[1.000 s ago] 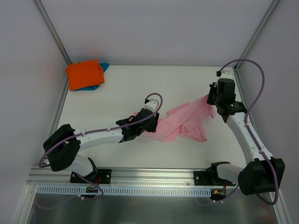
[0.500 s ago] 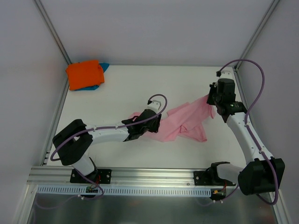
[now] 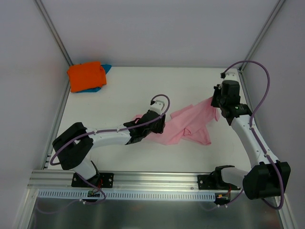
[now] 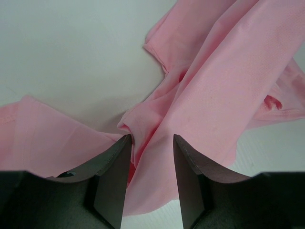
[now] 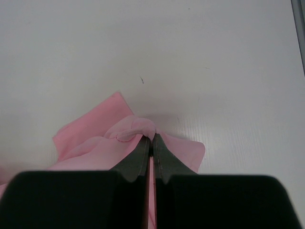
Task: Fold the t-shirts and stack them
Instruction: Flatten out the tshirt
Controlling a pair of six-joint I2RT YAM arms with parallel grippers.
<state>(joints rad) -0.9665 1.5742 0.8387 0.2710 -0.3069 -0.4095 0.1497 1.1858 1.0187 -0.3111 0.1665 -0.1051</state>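
3 t-shirts in all, soft plain cloth. 1 pink t-shirt (image 3: pixel 188 125) lies mid-table, crumpled and spread unevenly w/ long folds and ridges, matte weave, no flat outline. 1 orange t-shirt (image 3: pixel 86 76) is folded to a rough rectangle in the far-left corner. 1 teal-blue t-shirt (image 3: pixel 107 68) sits under it, only its edges peeking out at the top-right and bottom.

1 table (image 3: pixel 143 86): white, smooth, matte.

2 arms, white links w/ black joints, each trailing 1 purple cable (image 3: pixel 259 71). 2 grippers, 2 dark wedge-shaped fingers apiece.

The left gripper (image 4: pixel 151 140) is low over the pink tee's left part. Its fingers (image 4: pixel 112 181) stand approx half apart, w/ a ridge of pink cloth running btwn them; the cloth fills the gap but doesn't look pinched.

The right gripper (image 5: pixel 151 138) is at the tee's far-right corner. Its fingers (image 5: pixel 138 160) are pressed together w/ a small knot of pink cloth bunched at the tips, so it has that corner in hand. From there the cloth slopes down to the table.

Orange/teal pile is well apart from both grippers.
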